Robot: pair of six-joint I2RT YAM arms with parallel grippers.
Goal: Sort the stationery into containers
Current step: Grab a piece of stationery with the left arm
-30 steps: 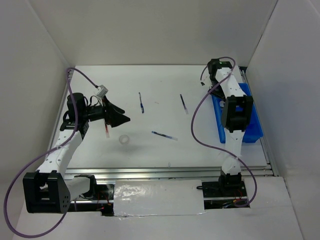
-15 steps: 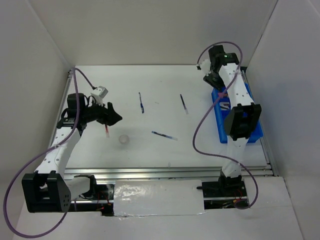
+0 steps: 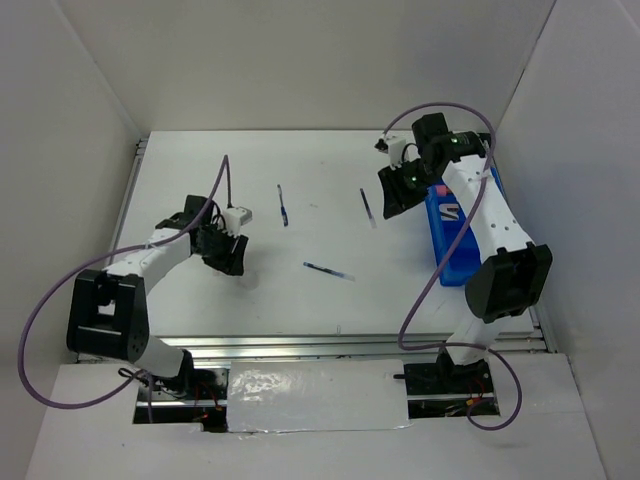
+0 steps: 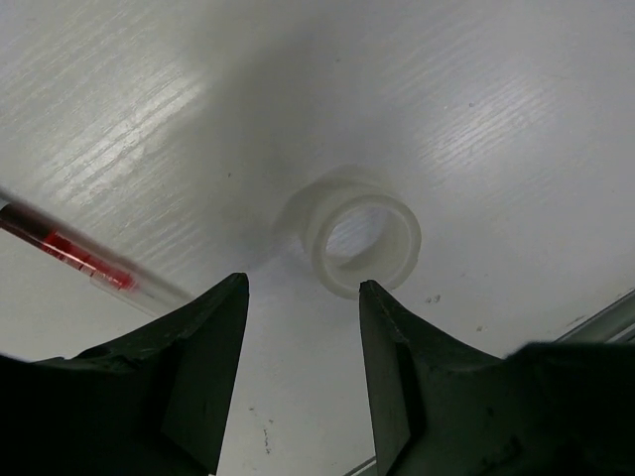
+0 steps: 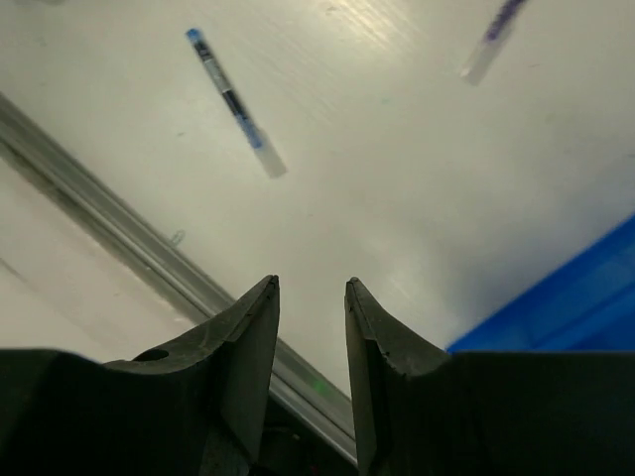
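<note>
Looking down from above, we find the left tool [image 3: 227, 254] low over the white bench [image 3: 310, 160], on its left side. Its wrist camera shows the jaws standing moderately apart with nothing between them. The clear tape ring [image 4: 362, 241] lies flat on the bench just beyond the fingertips [image 4: 236, 288], and the red pen [image 4: 69, 253] lies off to one side of it, apart from the ring.

We see the right tool [image 3: 393, 188] hanging over the far right of the bench, just beside the blue bin [image 3: 440, 238]. Its jaws are narrowly parted and hold nothing.

Three dark-blue pens lie loose and well apart from each other: the far pen [image 3: 283, 204], the middle pen [image 3: 368, 207] near the right tool, and the near pen [image 3: 329, 271].
</note>
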